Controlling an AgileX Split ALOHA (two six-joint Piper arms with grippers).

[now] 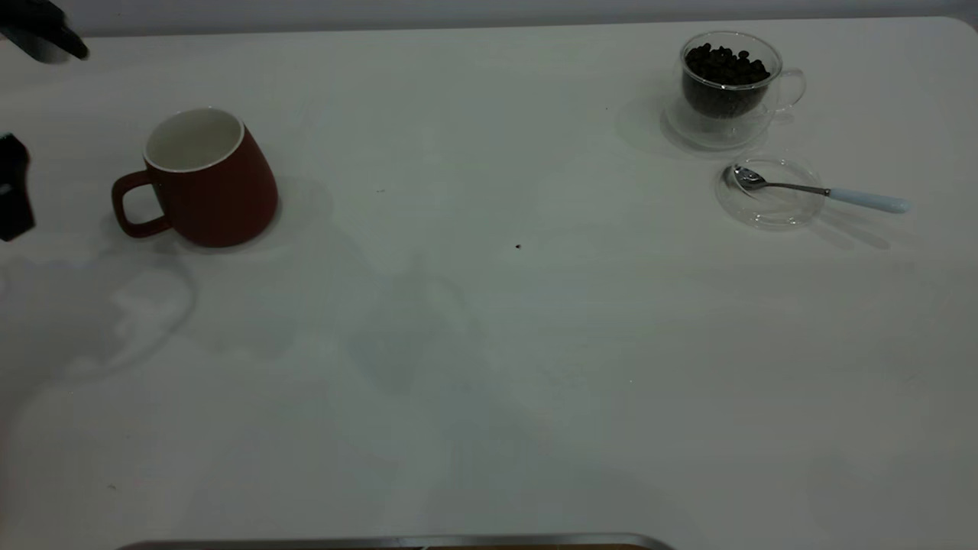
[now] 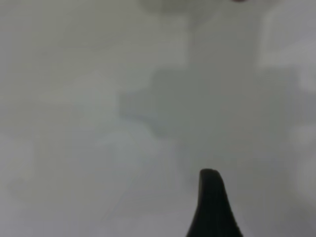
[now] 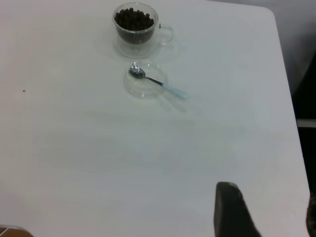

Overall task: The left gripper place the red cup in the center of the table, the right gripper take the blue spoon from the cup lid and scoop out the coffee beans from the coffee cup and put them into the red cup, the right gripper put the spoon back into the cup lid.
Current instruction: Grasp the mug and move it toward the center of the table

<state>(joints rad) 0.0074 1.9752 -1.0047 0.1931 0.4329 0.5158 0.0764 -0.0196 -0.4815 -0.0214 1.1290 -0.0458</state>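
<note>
The red cup (image 1: pixel 210 179) stands upright and empty at the table's (image 1: pixel 489 367) left, its handle turned toward the left edge. Just left of it, my left gripper (image 1: pixel 34 114) pokes in from the frame edge, open; in the left wrist view only one black finger (image 2: pixel 212 207) shows above bare table. The coffee cup (image 1: pixel 730 80) full of coffee beans (image 1: pixel 724 67) sits at the back right. In front of it the blue spoon (image 1: pixel 821 191) lies with its bowl in the cup lid (image 1: pixel 768 195). My right gripper (image 3: pixel 270 212) hangs open, well away from the coffee cup (image 3: pixel 136 24) and the blue spoon (image 3: pixel 158 83).
A tiny dark speck (image 1: pixel 518 246) marks the table's middle. A metal rim (image 1: pixel 397 542) runs along the near edge. In the right wrist view the table's edge (image 3: pixel 291 123) lies close beside my right gripper, with dark floor beyond.
</note>
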